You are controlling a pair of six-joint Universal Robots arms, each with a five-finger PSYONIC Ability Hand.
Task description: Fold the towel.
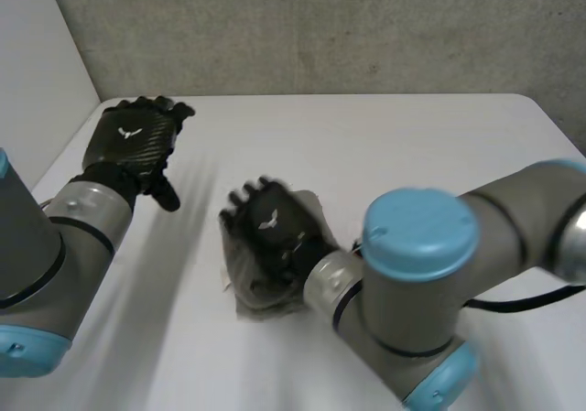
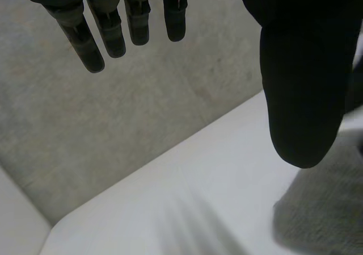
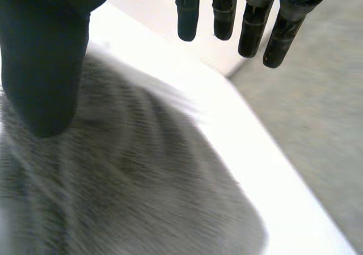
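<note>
Grey towel (image 1: 264,299) lies bunched in a small folded heap mid-desk, a bit toward the near edge of the white desk (image 1: 421,155). Right hand (image 1: 275,223) is over the towel, palm down, covering most of it; its fingers (image 3: 224,13) are straight and spread, with nothing in them, and the cloth (image 3: 142,181) is under the palm. Can't tell if the palm touches it. Left hand (image 1: 130,141) is raised near the far left corner, well apart from the towel, with its fingers (image 2: 91,42) straight and empty.
</note>
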